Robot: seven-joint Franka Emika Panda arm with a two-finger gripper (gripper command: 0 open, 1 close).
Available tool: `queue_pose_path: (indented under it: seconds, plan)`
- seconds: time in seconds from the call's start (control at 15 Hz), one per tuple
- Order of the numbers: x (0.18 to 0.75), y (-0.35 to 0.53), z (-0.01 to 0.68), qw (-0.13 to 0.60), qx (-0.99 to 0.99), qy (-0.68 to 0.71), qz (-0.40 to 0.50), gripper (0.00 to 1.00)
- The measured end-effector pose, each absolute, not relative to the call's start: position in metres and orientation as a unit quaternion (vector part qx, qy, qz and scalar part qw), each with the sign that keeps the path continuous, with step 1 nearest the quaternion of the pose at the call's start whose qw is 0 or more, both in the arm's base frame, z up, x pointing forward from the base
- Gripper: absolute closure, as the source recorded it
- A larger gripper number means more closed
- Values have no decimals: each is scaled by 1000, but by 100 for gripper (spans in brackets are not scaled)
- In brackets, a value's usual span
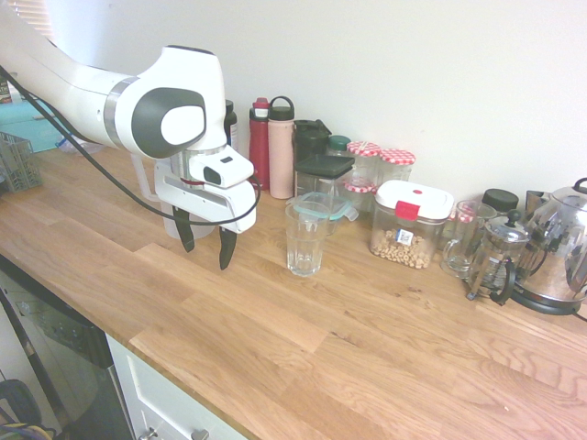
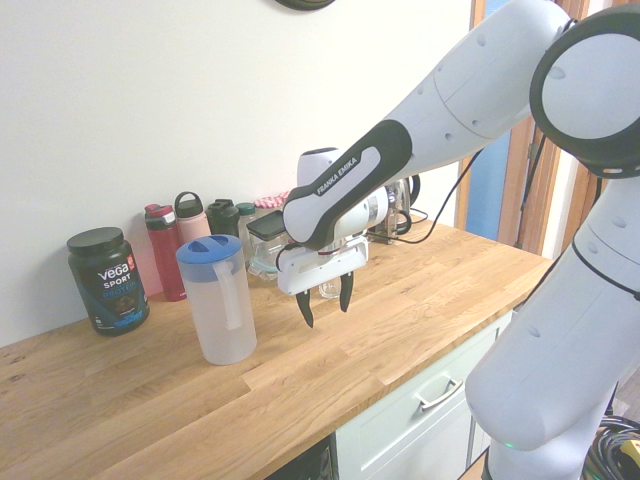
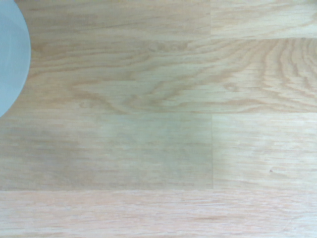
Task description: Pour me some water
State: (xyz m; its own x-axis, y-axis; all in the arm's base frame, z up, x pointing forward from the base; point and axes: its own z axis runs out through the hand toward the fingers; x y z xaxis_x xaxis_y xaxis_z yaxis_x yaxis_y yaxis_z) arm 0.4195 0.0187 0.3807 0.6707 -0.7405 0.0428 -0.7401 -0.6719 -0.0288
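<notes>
Oak-coloured wood makes up the countertop [image 1: 367, 357], and the white arm's gripper [image 1: 204, 240] hangs above it, pointing straight down, its two dark fingers spread apart with nothing between them. Below the fingers lies only bare wood, well back from the counter's front edge.

A clear drinking glass [image 1: 304, 238] stands upright just beside the gripper, towards the row of things along the back edge by the wall. On the gripper's other side stands the water jug [image 2: 216, 300] (frosted plastic, with a blue lid and a handle), upright and near the gripper but not touching it; a curved sliver of it shows at one edge of the wrist view [image 3: 10, 59].

Along the back edge stand a red bottle [image 1: 260, 142] and a pink bottle [image 1: 282, 147], then a lidded tub of chickpeas [image 1: 406, 225], a coffee press [image 1: 495, 261] and a shiny kettle [image 1: 561, 243]. A dark protein-powder tub [image 2: 108, 280] sits beyond the jug, near the wall.
</notes>
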Motion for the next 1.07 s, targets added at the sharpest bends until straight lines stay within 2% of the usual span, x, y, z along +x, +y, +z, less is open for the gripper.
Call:
queue_pose_path:
  seconds: [0.4, 0.87, 1.07]
  plan:
    - [409, 55, 398, 21, -884, 465, -43, 0]
    - [321, 158, 478, 33, -863, 487, -129, 0]
    - [311, 192, 495, 55, -858, 478, -180, 0]
